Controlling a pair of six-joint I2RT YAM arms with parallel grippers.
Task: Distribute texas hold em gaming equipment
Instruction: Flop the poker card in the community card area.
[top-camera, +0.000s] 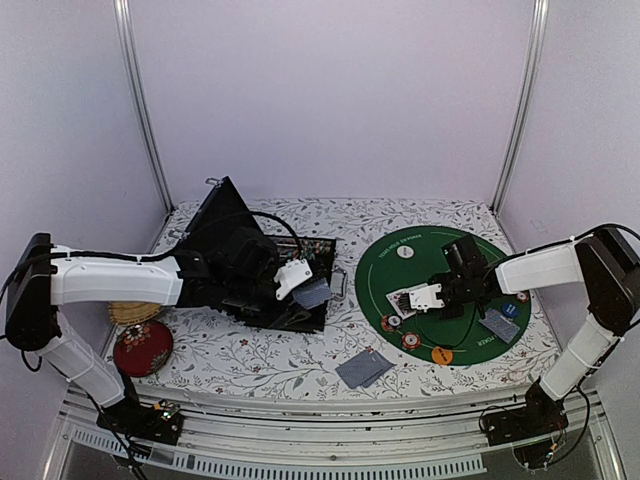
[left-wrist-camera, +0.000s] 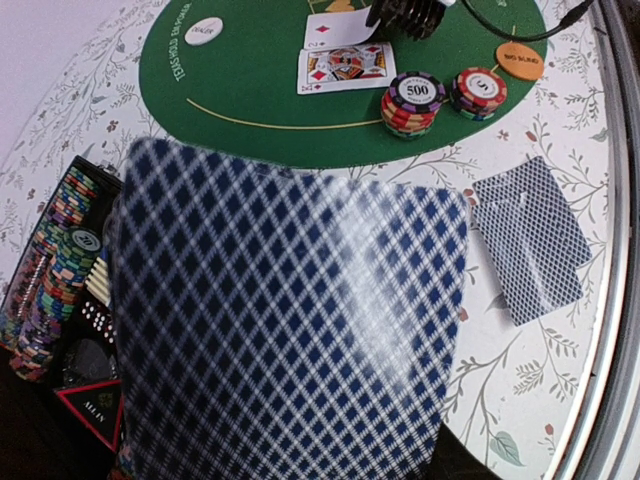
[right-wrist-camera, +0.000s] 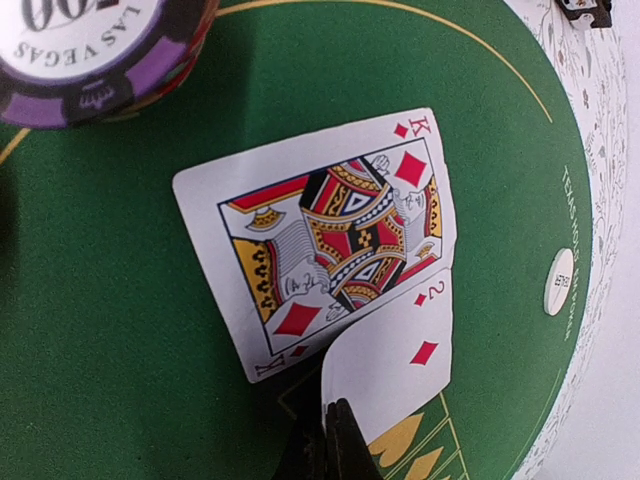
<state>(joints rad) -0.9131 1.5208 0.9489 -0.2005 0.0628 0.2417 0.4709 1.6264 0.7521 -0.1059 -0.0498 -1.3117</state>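
Right wrist view lists the right tool (right-wrist-camera: 337, 428) pinched shut on the two (right-wrist-camera: 395, 355), its edge at the king (right-wrist-camera: 330, 240) on the mat (right-wrist-camera: 100, 330), while the left tool (top-camera: 299, 282) clamps a deck of cards above the case (top-camera: 225, 212); likely risk: release drags the two across the king.

Top of multicoloured striped round chip stack (left-wrist-camera: 413, 92): "500"
Orange round button disc (left-wrist-camera: 519, 60): "BIG BLIND"
Purple-and-white striped round chip (right-wrist-camera: 80, 40): "LAS VEGAS"
White face-up king card (right-wrist-camera: 330, 240): "K", diamond
White face-up two card (right-wrist-camera: 395, 360): "2", diamond
Green semicircular felt mat (left-wrist-camera: 250, 80): rim lettering begins "TEXAS"; the rest is unclear
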